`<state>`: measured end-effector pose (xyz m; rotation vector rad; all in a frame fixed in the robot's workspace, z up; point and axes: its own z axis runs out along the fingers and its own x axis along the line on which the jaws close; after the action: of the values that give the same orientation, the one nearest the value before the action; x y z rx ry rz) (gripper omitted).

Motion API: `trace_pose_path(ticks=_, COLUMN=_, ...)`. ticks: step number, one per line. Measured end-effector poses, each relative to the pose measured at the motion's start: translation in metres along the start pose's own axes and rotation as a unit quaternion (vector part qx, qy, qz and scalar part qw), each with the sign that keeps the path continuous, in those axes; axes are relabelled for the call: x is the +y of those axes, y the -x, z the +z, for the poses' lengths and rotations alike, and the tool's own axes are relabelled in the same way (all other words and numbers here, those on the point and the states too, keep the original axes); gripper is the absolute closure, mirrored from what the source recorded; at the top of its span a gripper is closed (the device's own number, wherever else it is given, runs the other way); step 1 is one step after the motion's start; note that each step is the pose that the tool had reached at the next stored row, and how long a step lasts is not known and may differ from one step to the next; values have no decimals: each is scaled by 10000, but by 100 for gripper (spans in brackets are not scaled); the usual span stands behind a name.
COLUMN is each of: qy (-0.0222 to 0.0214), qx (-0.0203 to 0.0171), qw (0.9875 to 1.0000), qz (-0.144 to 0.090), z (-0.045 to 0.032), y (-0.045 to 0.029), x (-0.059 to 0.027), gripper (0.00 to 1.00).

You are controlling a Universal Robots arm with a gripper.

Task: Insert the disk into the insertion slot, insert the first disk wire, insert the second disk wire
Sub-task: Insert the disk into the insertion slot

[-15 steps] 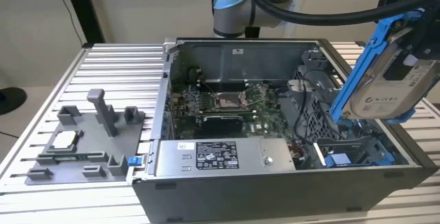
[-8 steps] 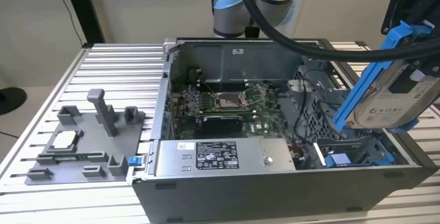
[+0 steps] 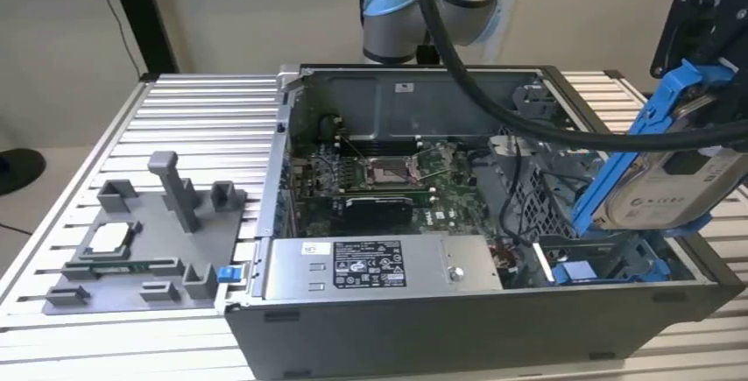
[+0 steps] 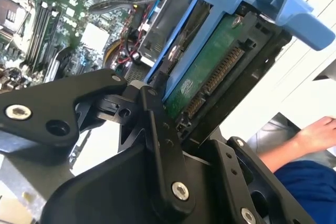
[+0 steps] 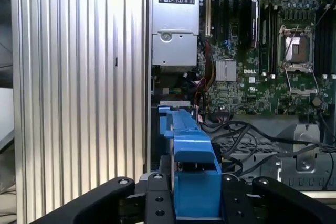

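In the exterior view the disk [image 3: 675, 184], a silver drive with a white label in a blue carrier frame [image 3: 654, 127], hangs tilted over the right end of the open computer case. My gripper [image 3: 705, 66] is shut on its upper end. Below it lies the insertion slot [image 3: 584, 269], a dark perforated bay with blue fittings at the case's front right corner. The second wrist view shows the disk's green circuit side [image 4: 207, 74] between my black fingers [image 4: 157, 129]. In the first wrist view the blue carrier [image 5: 191, 153] sits within my gripper [image 5: 194, 205].
The case holds a green motherboard [image 3: 380, 179], a grey power-supply box [image 3: 368, 267] along its front and loose black cables [image 3: 526, 149] near the bay. A grey fixture plate [image 3: 140, 241] lies on the table at the exterior view's left. A person's hand [image 4: 315, 135] shows beside the case.
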<state>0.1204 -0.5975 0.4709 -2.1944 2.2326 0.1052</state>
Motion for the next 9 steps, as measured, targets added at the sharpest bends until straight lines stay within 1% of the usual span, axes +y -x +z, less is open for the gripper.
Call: trace_pose_path(ticks=9, qy=0, qx=-2, qw=10000, qz=10, z=166, y=-9, x=-8, gripper=100)
